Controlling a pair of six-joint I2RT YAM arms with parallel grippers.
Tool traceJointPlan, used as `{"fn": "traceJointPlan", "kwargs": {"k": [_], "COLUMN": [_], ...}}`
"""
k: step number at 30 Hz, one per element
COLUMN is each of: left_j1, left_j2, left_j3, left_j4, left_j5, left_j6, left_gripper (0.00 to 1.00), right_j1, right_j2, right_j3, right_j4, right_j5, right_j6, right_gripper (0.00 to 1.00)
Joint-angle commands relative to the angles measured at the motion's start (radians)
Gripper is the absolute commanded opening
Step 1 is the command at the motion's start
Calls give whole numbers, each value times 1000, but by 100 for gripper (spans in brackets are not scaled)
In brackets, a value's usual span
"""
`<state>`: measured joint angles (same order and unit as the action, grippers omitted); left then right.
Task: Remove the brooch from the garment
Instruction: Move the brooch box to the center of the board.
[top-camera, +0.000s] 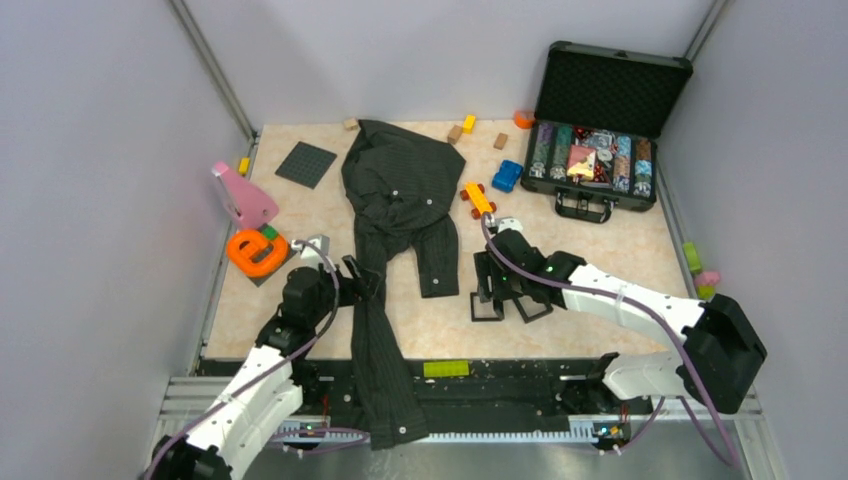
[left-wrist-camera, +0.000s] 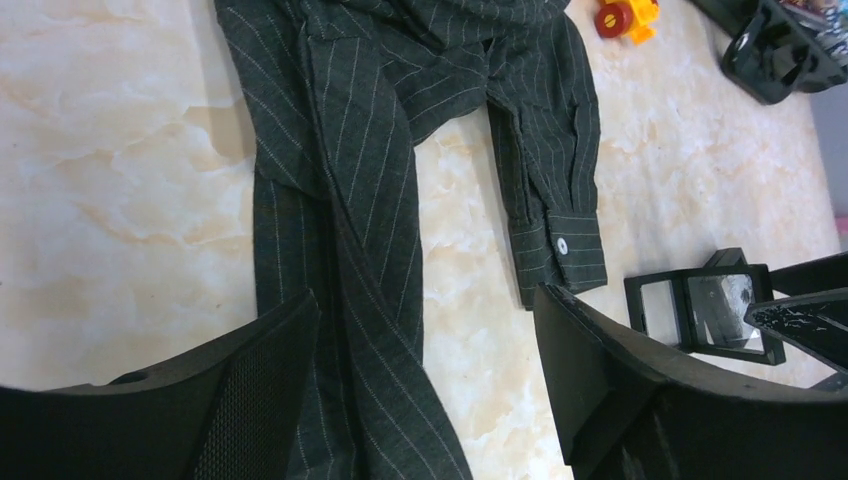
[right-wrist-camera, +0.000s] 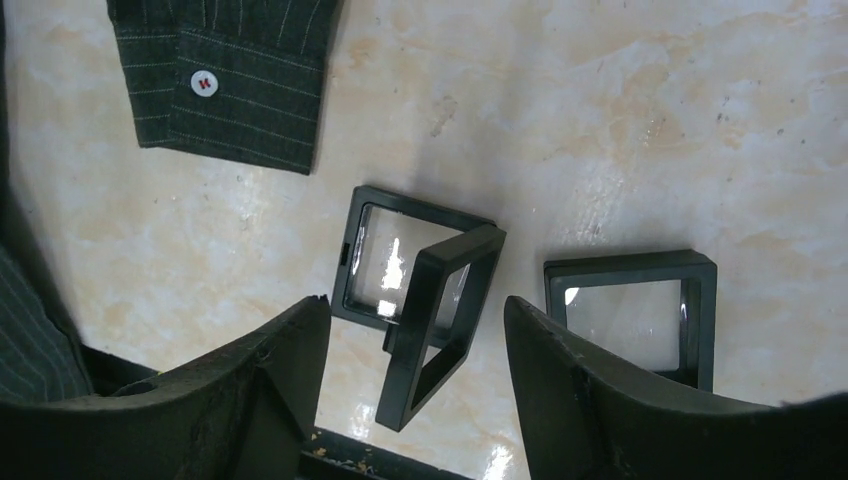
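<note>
The top camera looks down from high above the near edge, taking in the whole garment (top-camera: 400, 190). The left wrist camera hangs close over its lower half. The right wrist camera peers close just right of its cuff (right-wrist-camera: 235, 95), which all three share.

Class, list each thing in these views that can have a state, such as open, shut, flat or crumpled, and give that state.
shirt: crumpled, not spread flat.
chip case: open, lid upright.
hinged frame box: open, lid propped at an angle.
second frame box: lying flat.
left gripper: open, one finger either side of a strip of the shirt.
right gripper: open, over the hinged frame box.
</note>
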<state>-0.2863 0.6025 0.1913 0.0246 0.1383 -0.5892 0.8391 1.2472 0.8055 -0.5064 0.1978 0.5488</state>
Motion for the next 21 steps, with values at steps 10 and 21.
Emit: {"fn": "traceJointPlan", "kwargs": {"k": [10, 21], "left_j1": [-120, -73], "left_j2": [392, 502], "left_j3": [287, 352], "left_j4": [-194, -184], "left_j5": [-239, -196], "left_j6": [-15, -41], "left_gripper": [82, 77], "right_j1": [18, 15], "right_j2": [76, 80], "right_j3": [124, 83], "right_j4": [-24, -22], "right_j5": [168, 58], "right_j6": [0, 35], "right_gripper": [33, 47]}}
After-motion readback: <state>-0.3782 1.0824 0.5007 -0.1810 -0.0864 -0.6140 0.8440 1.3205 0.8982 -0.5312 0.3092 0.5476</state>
